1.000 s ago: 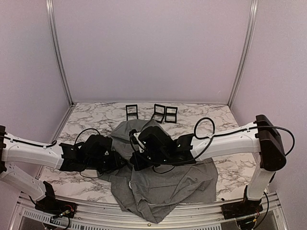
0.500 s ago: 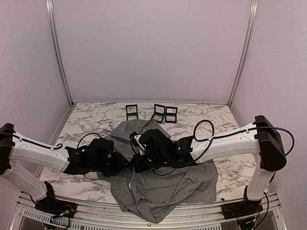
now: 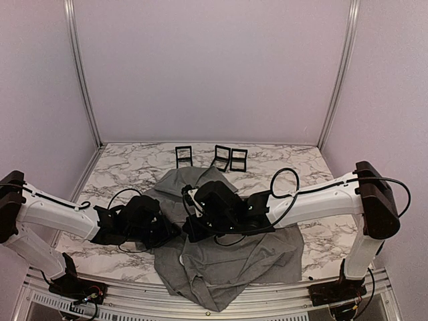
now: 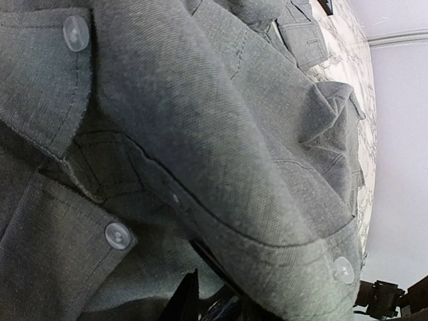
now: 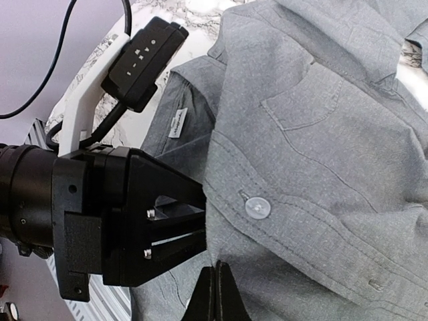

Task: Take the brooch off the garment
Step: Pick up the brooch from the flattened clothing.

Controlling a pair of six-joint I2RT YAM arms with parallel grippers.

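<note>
The garment (image 3: 234, 254), a grey button-up shirt, lies crumpled in the middle of the marble table (image 3: 314, 241). My right gripper (image 5: 215, 267) is shut, its tips pinching a fold of the garment (image 5: 321, 167) just below a clear button (image 5: 257, 207). My left gripper (image 5: 200, 224) reaches in from the left, its fingertips tucked under the shirt's front edge. In the left wrist view the garment (image 4: 200, 100) drapes over the left gripper (image 4: 214, 304); one dark finger (image 4: 186, 301) shows and the other is covered. The brooch is hidden. In the top view the left gripper (image 3: 172, 229) and right gripper (image 3: 189, 227) almost meet.
Three small black frames (image 3: 183, 156), (image 3: 221, 158), (image 3: 239, 160) stand at the table's back edge. The shirt's white neck label (image 5: 177, 124) shows beside the left arm. A black cable (image 3: 284, 180) loops above the right arm. Walls close in at the left, the right and the back.
My left arm has slid right, pushing its gripper further under the shirt's front edge, and its jaws have narrowed. The right gripper has stayed shut in place.
</note>
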